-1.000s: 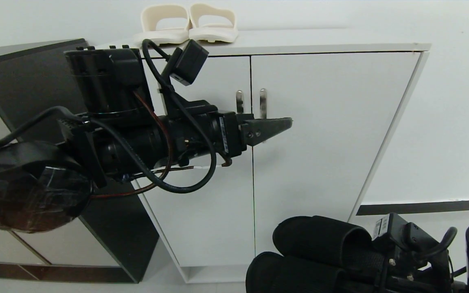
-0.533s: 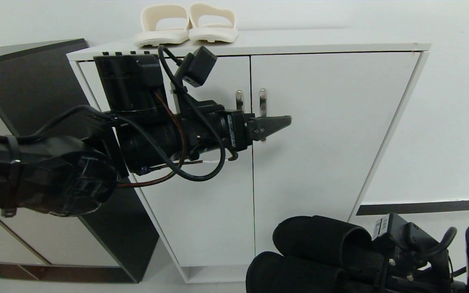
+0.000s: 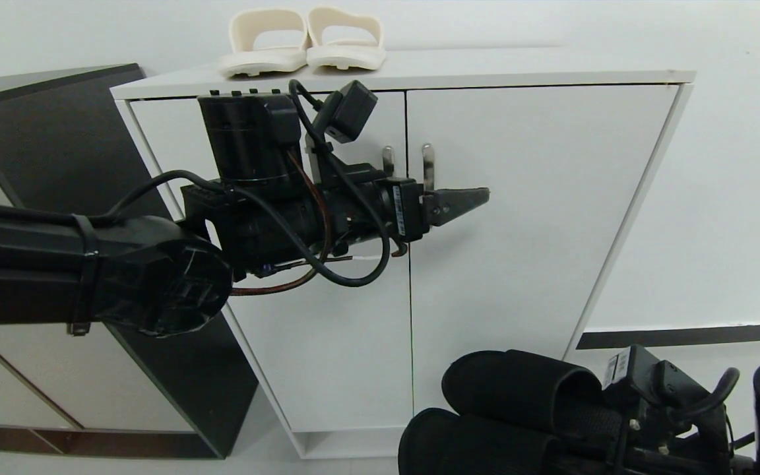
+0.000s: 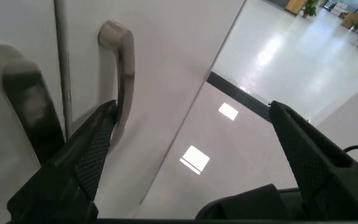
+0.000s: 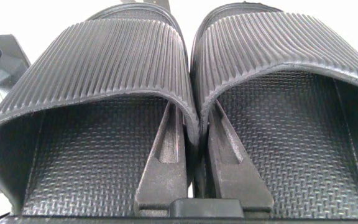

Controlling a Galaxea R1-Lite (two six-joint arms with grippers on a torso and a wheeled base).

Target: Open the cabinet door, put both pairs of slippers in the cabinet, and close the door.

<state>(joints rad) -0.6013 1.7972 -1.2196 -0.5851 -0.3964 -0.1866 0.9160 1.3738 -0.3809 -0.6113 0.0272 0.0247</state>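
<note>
The white cabinet (image 3: 538,198) has both doors closed. Its two metal handles (image 3: 427,165) flank the centre seam. A cream pair of slippers (image 3: 304,39) rests on its top. My left gripper (image 3: 479,196) is open in front of the right door, level with the handles' lower ends. In the left wrist view, one finger (image 4: 86,162) lies beside the right door's handle (image 4: 122,68), and that handle is between the fingers of the left gripper (image 4: 191,109). My right gripper (image 5: 193,115) is low at the right, shut on the touching inner walls of the black pair of slippers (image 3: 505,409).
A dark cabinet (image 3: 57,132) stands against the white cabinet's left side. A white wall with a black floor strip (image 3: 683,336) lies to the right of the cabinet. Glossy floor (image 4: 278,56) stretches away beyond it.
My left arm has pushed forward and to the right, bringing its gripper a little farther across the right door past the handles. The right arm and black slippers have stayed still.
</note>
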